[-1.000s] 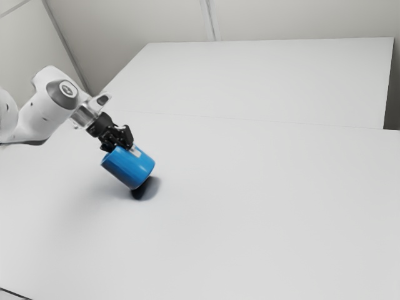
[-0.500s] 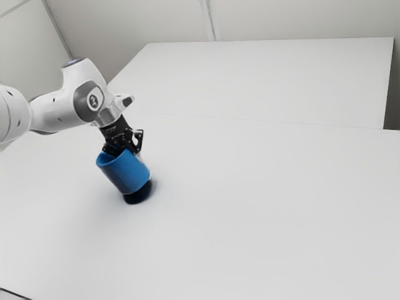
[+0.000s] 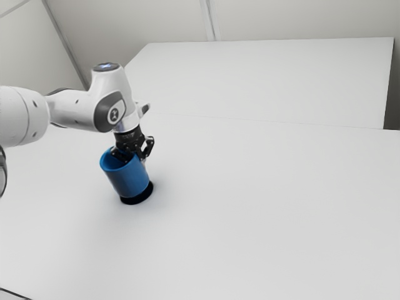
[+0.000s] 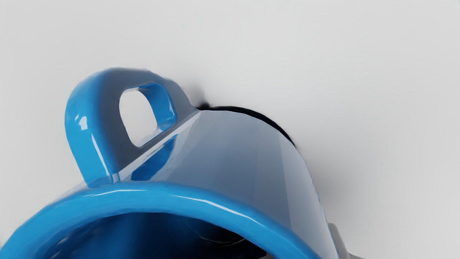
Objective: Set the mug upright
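Blue mug [image 3: 129, 180] tilted, low at white table [image 3: 269, 206], exterior view's left; I have gripper [image 3: 134, 159] clamped on mug's side. Thin seam crosses tabletop, pale wall [image 3: 144, 22] behind.

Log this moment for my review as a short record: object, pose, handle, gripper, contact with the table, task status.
object: blue mug
pose: mouth up, leaning, its rim toward the exterior view's left
handle: blue loop on the mug's side, clear of the fingers
gripper: black, two-finger, shut on the mug's wall at the rim, one finger inside, one outside
contact with table: cannot tell; dark patch under the base
task status: near upright, not yet fully
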Tool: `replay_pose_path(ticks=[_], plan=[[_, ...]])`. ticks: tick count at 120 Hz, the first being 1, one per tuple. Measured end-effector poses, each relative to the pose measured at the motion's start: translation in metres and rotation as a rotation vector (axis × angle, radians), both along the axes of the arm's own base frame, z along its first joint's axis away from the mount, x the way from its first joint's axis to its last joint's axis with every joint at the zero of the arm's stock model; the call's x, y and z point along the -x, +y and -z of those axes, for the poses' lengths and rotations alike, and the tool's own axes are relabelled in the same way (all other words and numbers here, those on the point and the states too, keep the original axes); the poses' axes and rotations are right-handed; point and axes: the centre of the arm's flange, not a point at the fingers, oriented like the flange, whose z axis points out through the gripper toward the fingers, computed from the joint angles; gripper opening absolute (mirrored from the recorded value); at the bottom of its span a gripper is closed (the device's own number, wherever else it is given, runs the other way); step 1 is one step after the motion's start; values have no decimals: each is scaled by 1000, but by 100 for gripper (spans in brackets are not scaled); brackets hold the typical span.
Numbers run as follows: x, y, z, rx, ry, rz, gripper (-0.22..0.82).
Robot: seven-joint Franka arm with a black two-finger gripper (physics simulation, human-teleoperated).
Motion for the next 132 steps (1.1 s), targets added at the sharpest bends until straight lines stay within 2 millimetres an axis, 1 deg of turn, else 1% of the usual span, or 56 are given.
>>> replay_pose_path(ticks=[30,53,73,80,87,96,106,117,132], plan=[[-4,-3,12,44,-13,-152,-17],[-5,-4,21,53,-11,-222,-16],[-7,-5,21,60,-18,-251,20],[-8,-6,19,62,-24,-257,30],[-9,-6,16,64,-29,-263,37],[-10,-6,11,66,-37,-269,44],[-11,-6,5,69,-45,-273,49],[-11,-6,-2,73,-54,-276,53],[-12,-7,-18,79,-67,-272,56]])
